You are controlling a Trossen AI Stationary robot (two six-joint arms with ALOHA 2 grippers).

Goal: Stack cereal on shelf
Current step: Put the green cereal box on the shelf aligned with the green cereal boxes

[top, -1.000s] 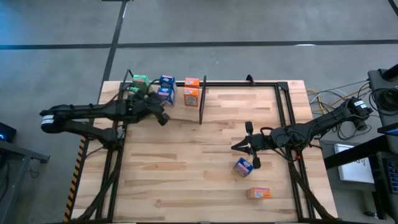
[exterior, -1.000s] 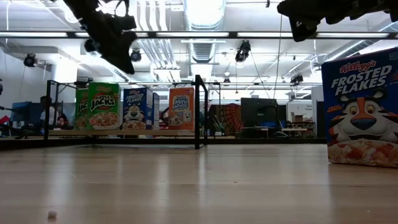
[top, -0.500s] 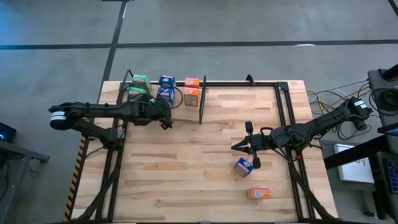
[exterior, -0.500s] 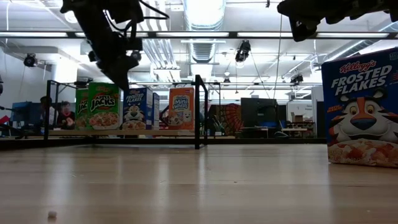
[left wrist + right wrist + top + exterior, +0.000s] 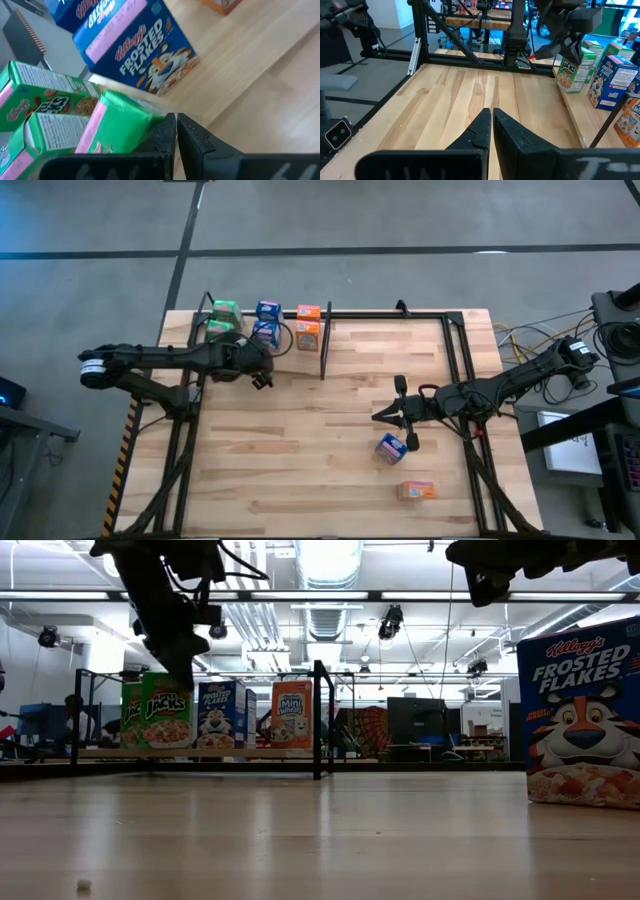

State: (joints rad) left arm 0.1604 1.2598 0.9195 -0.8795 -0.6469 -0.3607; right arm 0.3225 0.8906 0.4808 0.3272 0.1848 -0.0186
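Seven cereal boxes stand on the shelf [image 5: 285, 345] at the table's far left: three green boxes [image 5: 220, 320], two blue boxes [image 5: 266, 321] and two orange boxes [image 5: 308, 323], left of the black divider rod [image 5: 325, 340]. Another blue box [image 5: 391, 447] and an orange box [image 5: 415, 491] lie on the tabletop near the right. My left gripper [image 5: 262, 379] is shut, low in front of the green box [image 5: 120, 130] and the blue box [image 5: 135, 50]. My right gripper [image 5: 378, 417] is shut and hovers just beyond the loose blue box. My left gripper's shut fingers [image 5: 167, 135] stand right beside the near green box's end [image 5: 145, 120], coming slanting down from the table's left. I cannot tell whether they touch it.
The black frame [image 5: 455, 350] edges the tabletop on both sides. Bare wood lies between the shelf and the loose boxes. In the low view the loose blue box [image 5: 582, 720] stands large at the right. People sit in the room far behind [image 5: 75, 720].
My left gripper has come down toward the green boxes on the shelf. My right gripper and all the boxes have kept still.
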